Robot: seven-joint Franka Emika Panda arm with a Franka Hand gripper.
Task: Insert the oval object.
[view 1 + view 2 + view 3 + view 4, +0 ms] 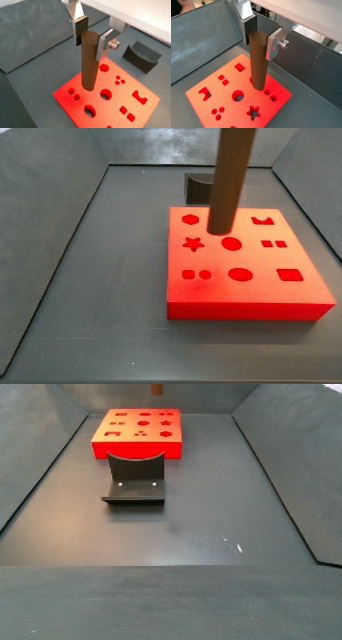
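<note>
The gripper point(93, 36) pinches the top of the smooth brown oval object point(89, 62), held upright above the red block point(137, 107). This matte block has cut-out holes: star, circles, squares. The dark grey curved block point(135, 477) lies just beside it

The pincer point(92, 36) doesn't hide the oval object's point(89, 62) top.

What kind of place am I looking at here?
Probably a robot test rig: a bare grey walled bin, a red block cut with shaped holes, and the end effector above it, holding a brown oval peg upright.
</note>
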